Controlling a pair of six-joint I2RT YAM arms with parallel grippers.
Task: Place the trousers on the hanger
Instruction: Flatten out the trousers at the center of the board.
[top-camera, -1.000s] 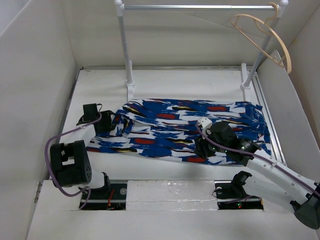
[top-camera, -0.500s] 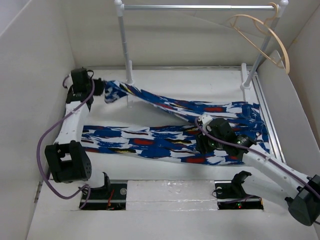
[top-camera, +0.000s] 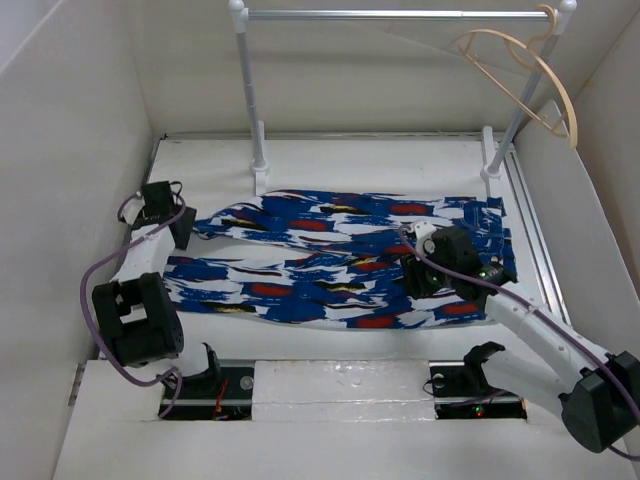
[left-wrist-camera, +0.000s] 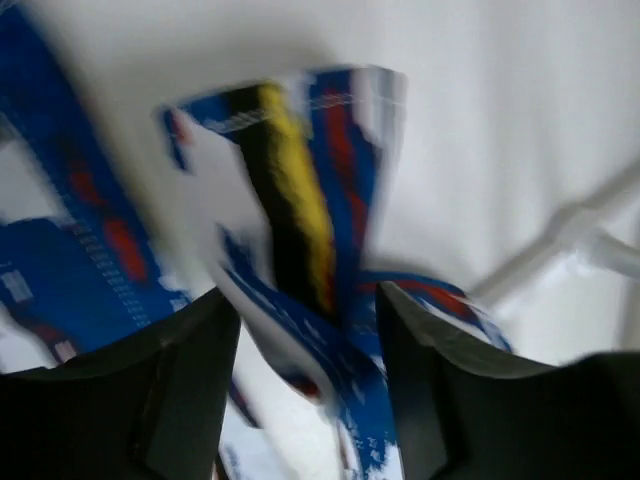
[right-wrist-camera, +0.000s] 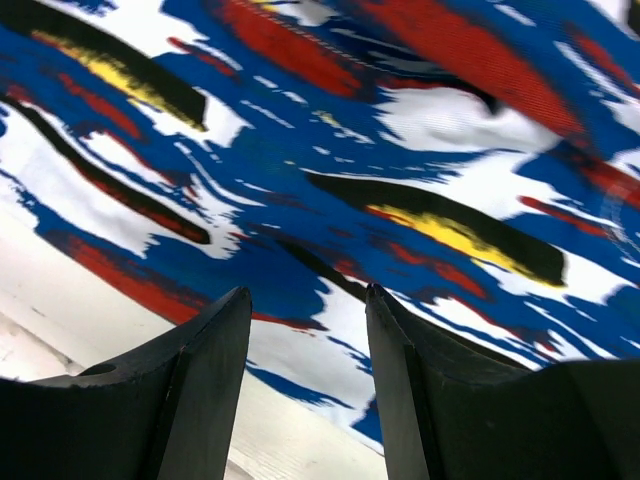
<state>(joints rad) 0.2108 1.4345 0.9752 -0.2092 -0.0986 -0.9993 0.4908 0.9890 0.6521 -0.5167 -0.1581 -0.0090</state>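
The trousers (top-camera: 330, 260) lie spread across the table, blue with white, red, black and yellow streaks. My left gripper (top-camera: 188, 226) is at their left end. In the left wrist view its jaws (left-wrist-camera: 305, 295) stand apart, and a blurred fold of trouser fabric (left-wrist-camera: 300, 200) hangs loosely in the gap. My right gripper (top-camera: 415, 283) hovers over the right part of the trousers (right-wrist-camera: 400, 150); it is open (right-wrist-camera: 306, 292) with nothing between its fingers. The hanger (top-camera: 566, 95), thin pale wood, hangs at the right end of the rail, far from both grippers.
A grey metal rail (top-camera: 400, 14) on white posts (top-camera: 250, 100) spans the back of the table. White walls close in on the left, back and right. A metal track (top-camera: 530, 230) runs along the table's right side.
Half a second ago my left gripper held a trouser leg raised at the back left. It has now come forward and down, its jaws have parted, and the leg lies on the table. The right gripper barely shifted.
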